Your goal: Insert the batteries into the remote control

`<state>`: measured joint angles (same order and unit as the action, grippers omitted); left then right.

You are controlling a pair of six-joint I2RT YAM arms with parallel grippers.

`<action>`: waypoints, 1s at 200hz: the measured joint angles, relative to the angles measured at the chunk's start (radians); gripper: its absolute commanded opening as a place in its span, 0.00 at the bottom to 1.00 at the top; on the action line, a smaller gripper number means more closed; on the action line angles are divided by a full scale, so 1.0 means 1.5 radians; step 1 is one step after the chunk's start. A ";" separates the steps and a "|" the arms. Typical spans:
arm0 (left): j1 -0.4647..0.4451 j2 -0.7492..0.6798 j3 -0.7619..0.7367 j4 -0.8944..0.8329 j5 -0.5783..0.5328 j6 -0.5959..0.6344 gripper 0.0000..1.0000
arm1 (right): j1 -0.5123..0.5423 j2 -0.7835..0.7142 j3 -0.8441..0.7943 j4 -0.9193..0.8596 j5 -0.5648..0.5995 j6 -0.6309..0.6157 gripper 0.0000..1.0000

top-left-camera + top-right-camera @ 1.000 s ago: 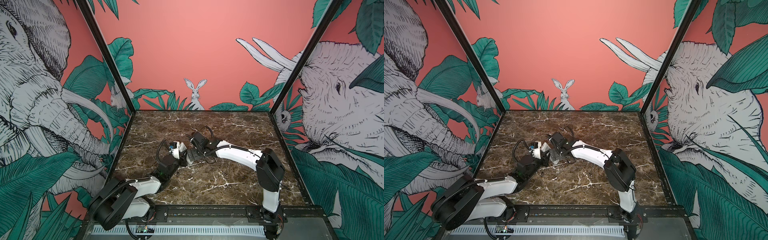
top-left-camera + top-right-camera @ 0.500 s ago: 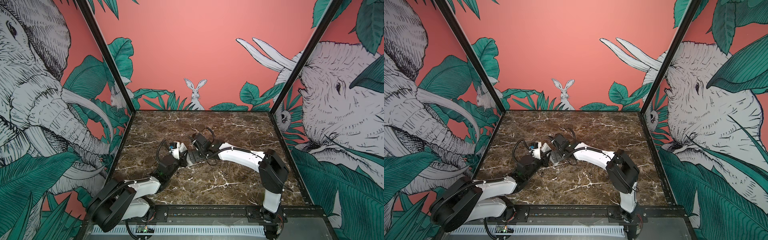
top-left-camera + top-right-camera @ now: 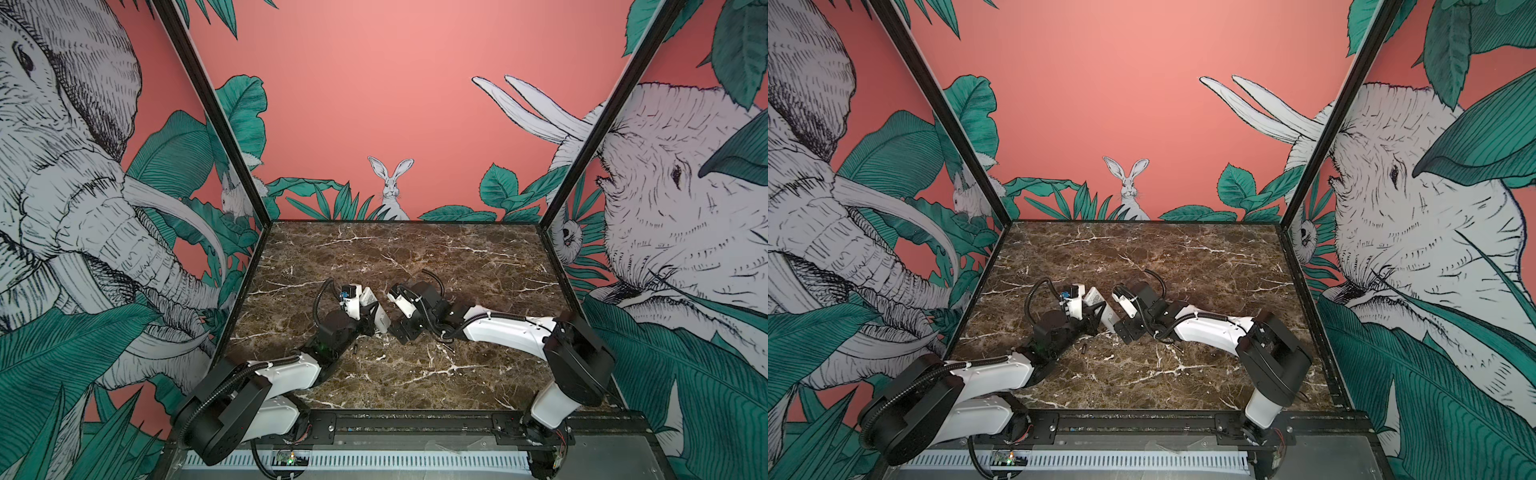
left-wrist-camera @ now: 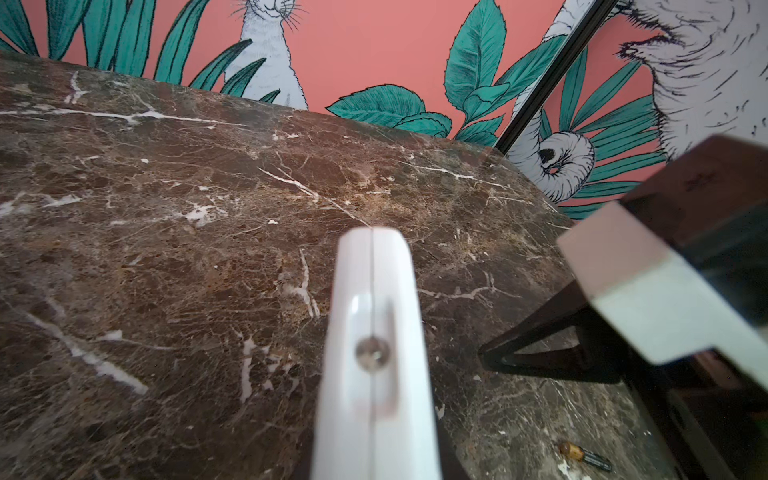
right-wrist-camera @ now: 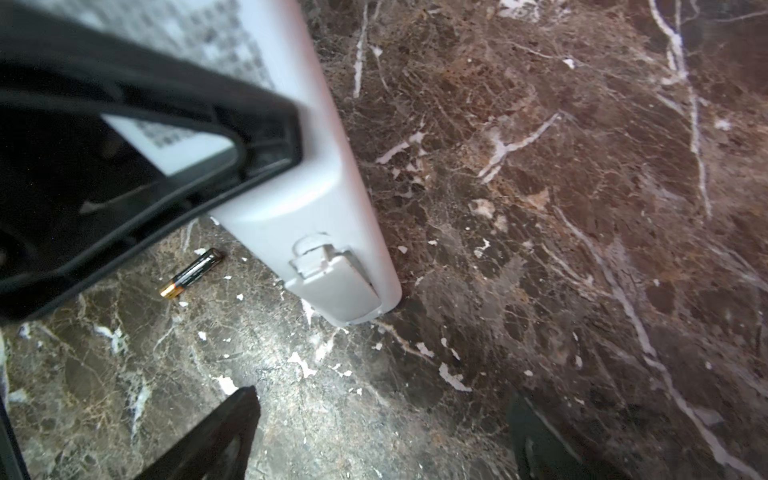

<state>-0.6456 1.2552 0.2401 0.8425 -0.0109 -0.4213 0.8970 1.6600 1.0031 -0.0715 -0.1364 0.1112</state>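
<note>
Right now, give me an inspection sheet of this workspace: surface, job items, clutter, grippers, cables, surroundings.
Surface: brown marble-pattern table with white veins.
Job's things: remote control held tilted, its low end near the table; one battery lying loose on the table beside that end; no second battery seen.
Clutter: nothing seen.
Grippers: left gripper shut on the remote control; right gripper open and empty, close to the remote control.
Cables: a black cable loops above each wrist.
Surroundings: pink mural walls with a painted rabbit, elephants and leaves.
</note>
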 measured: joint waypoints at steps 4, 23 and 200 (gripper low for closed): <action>0.000 0.000 0.000 -0.001 0.003 0.000 0.00 | -0.001 0.001 -0.001 0.005 -0.004 -0.006 0.92; 0.000 0.000 0.001 -0.002 0.012 0.002 0.00 | -0.001 0.009 0.003 0.031 -0.020 -0.026 0.91; 0.000 -0.004 0.005 -0.015 0.037 0.007 0.00 | -0.001 0.072 0.031 0.084 -0.064 -0.040 0.41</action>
<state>-0.6456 1.2488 0.2474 0.8196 0.0444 -0.4103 0.8951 1.7683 1.0500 0.0551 -0.2325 0.0513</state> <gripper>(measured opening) 0.210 0.427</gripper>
